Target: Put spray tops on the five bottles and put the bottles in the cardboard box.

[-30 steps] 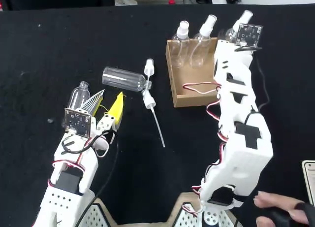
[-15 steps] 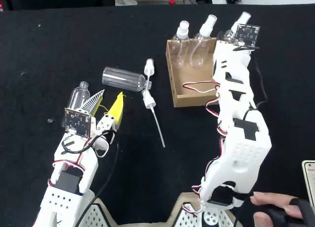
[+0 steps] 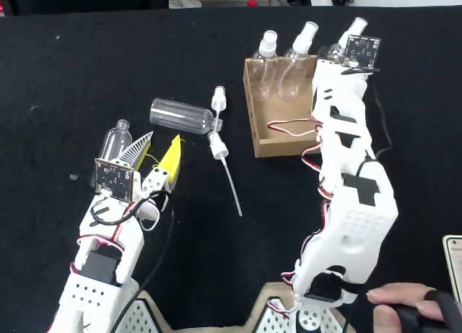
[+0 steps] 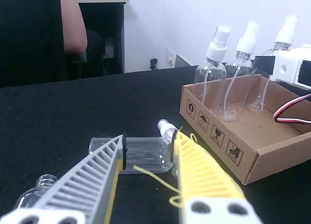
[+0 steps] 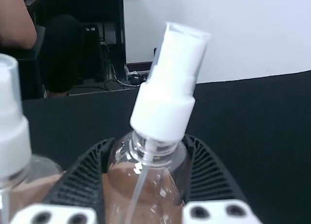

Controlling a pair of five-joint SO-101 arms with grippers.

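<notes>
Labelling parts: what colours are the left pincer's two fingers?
One ribbed grey finger, one yellow finger on the left pincer; clearest in left wrist view.

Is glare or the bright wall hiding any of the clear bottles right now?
High view: a light streak runs along the lying bottle, but it stands out on the black table. Left wrist view: the white spray tops in the box nearly merge with the bright wall. Right wrist view: the top of the capped bottle likewise.

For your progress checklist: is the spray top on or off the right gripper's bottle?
On: a white spray top caps the held bottle.
</notes>
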